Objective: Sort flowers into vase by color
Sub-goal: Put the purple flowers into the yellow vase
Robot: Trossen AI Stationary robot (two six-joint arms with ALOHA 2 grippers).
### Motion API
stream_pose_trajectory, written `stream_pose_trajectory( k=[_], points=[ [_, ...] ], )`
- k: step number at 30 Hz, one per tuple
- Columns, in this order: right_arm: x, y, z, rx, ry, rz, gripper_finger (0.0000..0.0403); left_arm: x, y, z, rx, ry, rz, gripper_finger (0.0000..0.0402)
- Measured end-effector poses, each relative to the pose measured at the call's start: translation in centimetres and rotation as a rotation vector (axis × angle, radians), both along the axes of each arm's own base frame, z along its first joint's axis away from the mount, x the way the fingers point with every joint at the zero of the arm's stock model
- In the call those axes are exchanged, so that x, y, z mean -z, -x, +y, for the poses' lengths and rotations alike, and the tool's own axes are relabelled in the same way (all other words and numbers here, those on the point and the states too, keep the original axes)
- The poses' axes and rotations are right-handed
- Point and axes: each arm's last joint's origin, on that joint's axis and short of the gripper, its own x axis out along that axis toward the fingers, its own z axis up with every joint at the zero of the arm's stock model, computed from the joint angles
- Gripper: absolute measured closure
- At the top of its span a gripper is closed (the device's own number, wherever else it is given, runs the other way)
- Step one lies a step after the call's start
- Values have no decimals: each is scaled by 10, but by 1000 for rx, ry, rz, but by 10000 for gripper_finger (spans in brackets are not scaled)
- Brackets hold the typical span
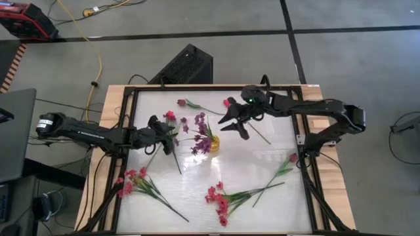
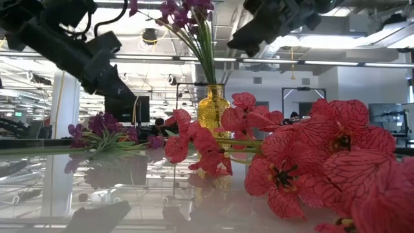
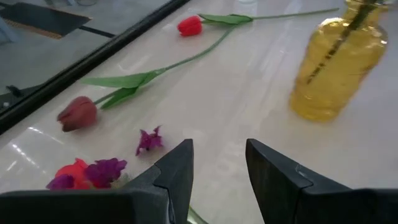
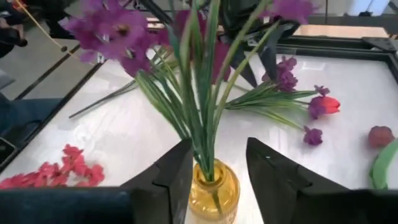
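**Risk of a tipped vase as the right gripper stood over it**

Glossy white worktop (image 1: 197, 190) carried flowers scattered on every side of a small amber vase (image 1: 214, 143) near its middle. Purple sprigs (image 1: 201, 131) already stood in that vase. The right gripper (image 1: 234, 120) hung just right of and above the blooms, its fingers parted and holding nothing; its wrist view looked down between them onto the vase neck and the green stems. The main danger, as I judged it, was there: any sideways move could have caught the leaning stems and dragged the light vase over or pulled a sprig out.

The left gripper (image 1: 169, 136) sat left of the vase, low over a mixed cluster, fingers partly apart and empty. Beneath it a red bloom and purple blooms (image 3: 102, 171) lay touching, so a closing grasp could have taken both colours at once and spoiled the sort.

Red-pink sprigs lay at the near left (image 1: 134, 180) and near centre (image 1: 220, 200); single red stems (image 1: 184, 103) lay at the far side, one of them close by the right gripper.
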Motion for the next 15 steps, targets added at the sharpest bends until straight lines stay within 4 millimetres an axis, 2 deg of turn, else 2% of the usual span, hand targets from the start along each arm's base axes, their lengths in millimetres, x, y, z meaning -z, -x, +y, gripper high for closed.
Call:
stream_pose_trajectory(
  k=[4,9,11,15],
  points=[
    [-9,10,9,-20,-6,11,210,-14,-5,-2,18,93,-21,265],
    [-13,12,23,-43,-51,24,214,-25,-3,-7,-72,503,19,265],
    [-10,9,29,-63,-55,34,218,-24,0,-8,-146,618,33,265],
    [-5,5,39,-96,-59,58,223,-17,5,-13,-253,715,79,265]
  ],
)
